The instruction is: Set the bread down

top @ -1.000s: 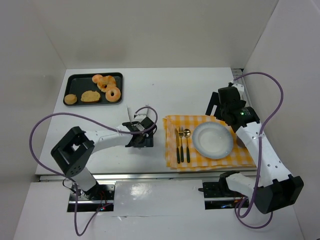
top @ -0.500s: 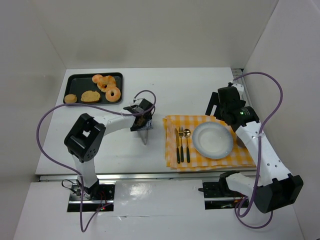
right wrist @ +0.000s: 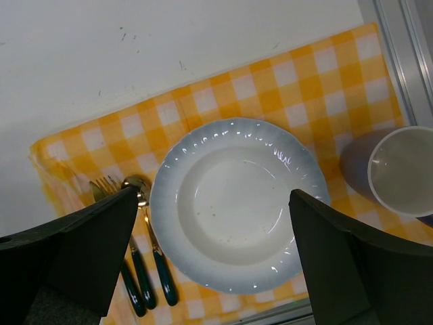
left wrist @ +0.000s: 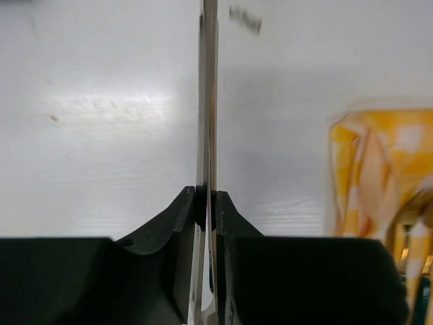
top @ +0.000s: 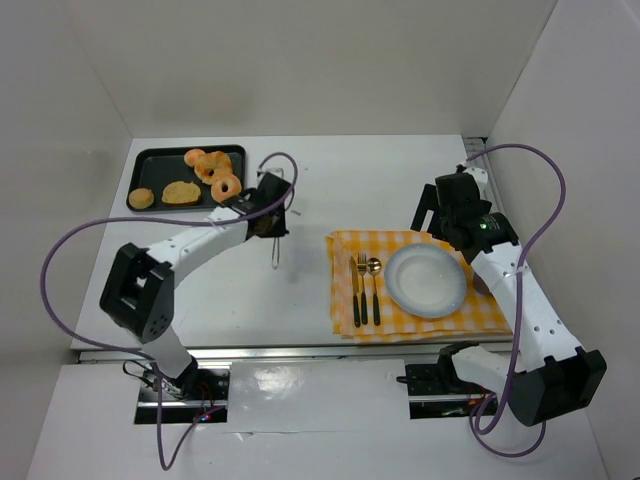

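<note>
Several pieces of bread lie on a black tray (top: 150,172) at the back left: a flat slice (top: 181,193), a small round piece (top: 141,198) and ring-shaped pieces (top: 226,188). My left gripper (top: 270,220) (left wrist: 206,193) is shut on thin metal tongs (top: 276,252) (left wrist: 210,101), just right of the tray. The tongs' arms are pressed together and point toward the near edge. My right gripper (top: 441,214) (right wrist: 213,196) hangs open over a white plate (right wrist: 237,206) (top: 427,280), holding nothing.
A yellow checked cloth (top: 345,245) at the right carries the plate, a fork (top: 356,290) and a spoon (top: 373,288) with dark green handles. A white cup (right wrist: 404,169) stands at the cloth's right edge. White walls enclose the table on three sides.
The left gripper closed on the tongs while the left arm swung back toward the tray. The right arm has not moved.
</note>
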